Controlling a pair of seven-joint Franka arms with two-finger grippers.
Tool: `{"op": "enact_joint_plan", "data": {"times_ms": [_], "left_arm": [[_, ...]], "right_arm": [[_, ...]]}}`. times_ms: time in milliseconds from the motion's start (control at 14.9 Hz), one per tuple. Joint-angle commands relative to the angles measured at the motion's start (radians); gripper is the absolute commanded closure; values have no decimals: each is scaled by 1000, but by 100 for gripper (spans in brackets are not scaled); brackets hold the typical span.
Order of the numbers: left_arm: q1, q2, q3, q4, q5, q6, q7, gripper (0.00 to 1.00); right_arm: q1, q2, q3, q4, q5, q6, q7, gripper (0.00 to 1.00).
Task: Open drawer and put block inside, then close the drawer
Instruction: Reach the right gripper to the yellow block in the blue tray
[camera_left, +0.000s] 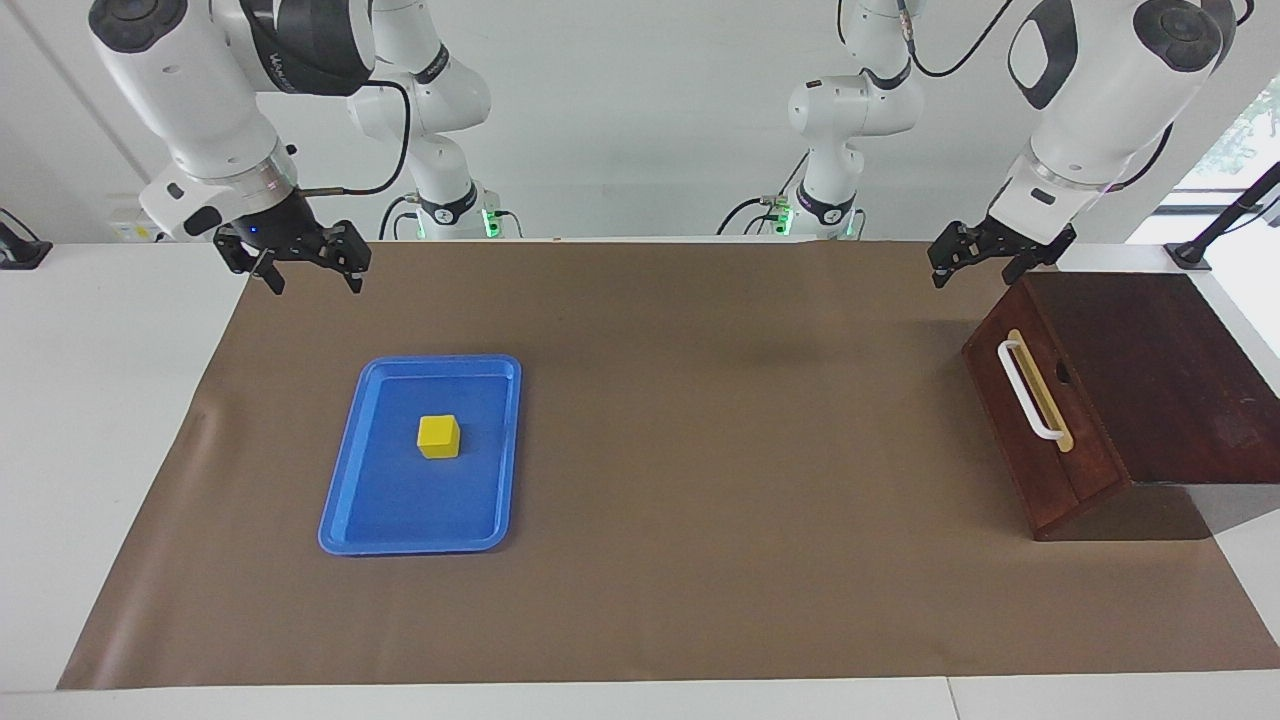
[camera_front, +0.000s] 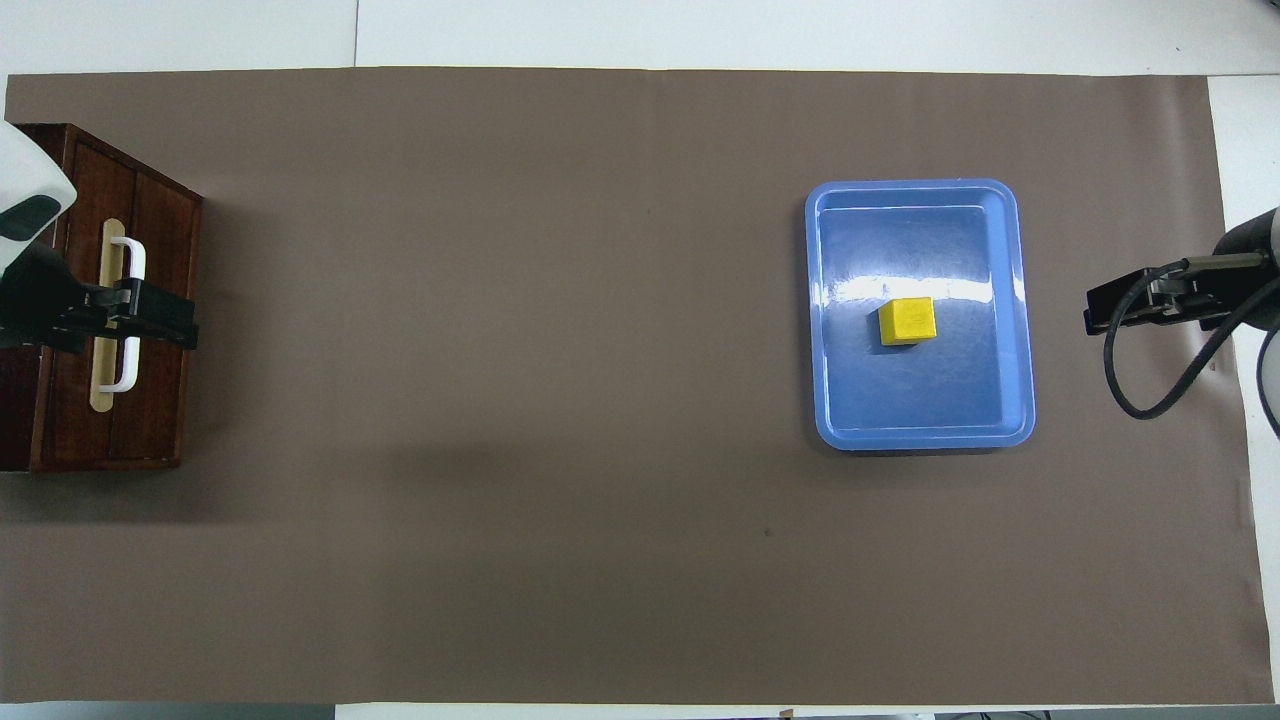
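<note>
The drawer (camera_left: 1015, 425) is shut in a dark reddish-brown cabinet (camera_left: 1150, 370) at the left arm's end of the table, its white bar handle (camera_left: 1030, 392) on a tan strip. The yellow block (camera_left: 438, 436) (camera_front: 907, 320) sits in a blue tray (camera_left: 345, 470) (camera_front: 822, 300) toward the right arm's end. My left gripper (camera_left: 975, 272) (camera_front: 165, 318) hangs open and empty in the air, over the drawer's handle when seen from above. Raised over the mat's edge beside the tray, my right gripper (camera_left: 312, 280) (camera_front: 1095, 318) is open and empty too.
A brown mat (camera_left: 700, 450) covers most of the white table. The tray and the cabinet are the only things standing on it. The arms' bases and cables stand along the robots' edge.
</note>
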Motion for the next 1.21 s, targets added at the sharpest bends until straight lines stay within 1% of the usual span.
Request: {"op": "enact_joint_plan", "data": {"times_ms": [0,268,604,671,805,1007,1141], "left_arm": [[-4,-8,0,-13,-13,4,2,0],[3,-10,0,-15,-13,-2,2,0],[8,-10,0,-15,-13,-2,2,0],[6,-10,0,-15,-13,-2,2,0],[6,-10,0,-15,-13,-2,2,0],[8,-10,0,-15,-13,-2,2,0],[8,-10,0,-15,-13,0,2,0]], "right_arm": [[-8,-13,6,-5,0,-9,-6,0],[-10,-16,6,-13,0,-27,-7,0],[-21,-16,3,-11,0,-13,0,0],[-10,-14,4,-10,0,-12,12,0],[-20,-13,4,-8,2,-4,122,0],[-25,-14,4,-34,3,117,319,0],[-22,-3,4,-37,3,168,446,0]]}}
